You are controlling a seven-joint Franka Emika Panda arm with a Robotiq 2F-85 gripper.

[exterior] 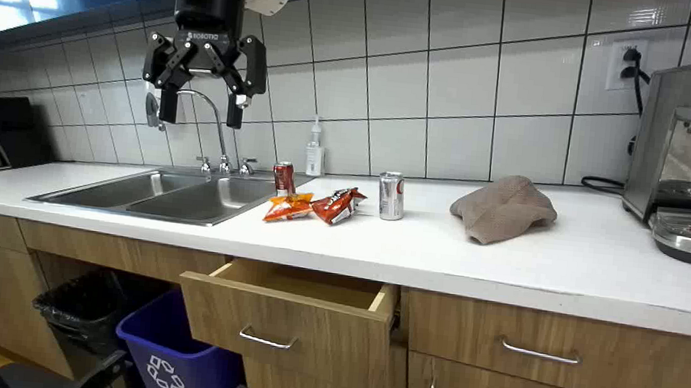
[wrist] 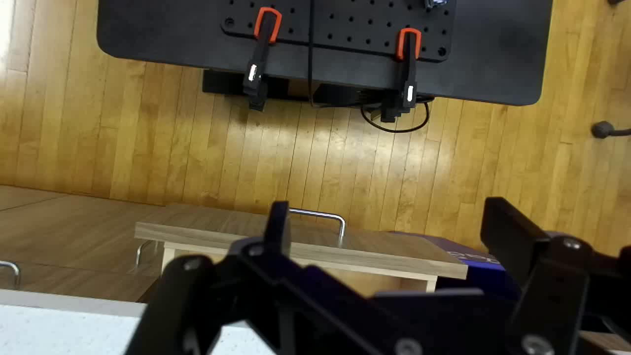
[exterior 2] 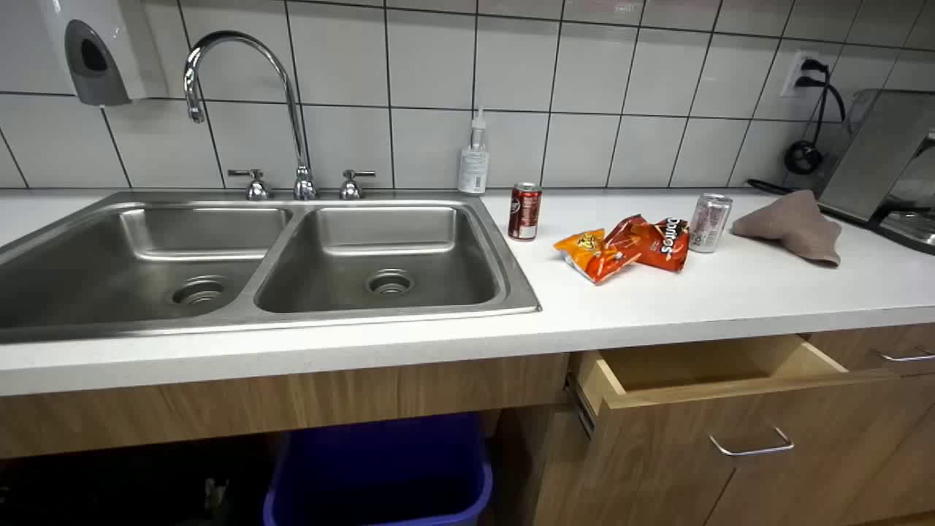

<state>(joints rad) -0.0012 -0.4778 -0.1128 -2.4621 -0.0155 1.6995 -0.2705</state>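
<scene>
Starting wide on the countertop, taking in the steel sink set into it, then the drawer jutting out beneath its front edge. Seeing the gripper hanging above countertop level, spread wide, pinching nothing, with that drawer lying below, stretching its long front roughly along the spread in the wrist view. Now spotting a Doritos bag and a red can on the countertop.

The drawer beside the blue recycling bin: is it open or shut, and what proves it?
Open: in both exterior views the drawer stands out from under the counter, its pale inside showing.
</scene>
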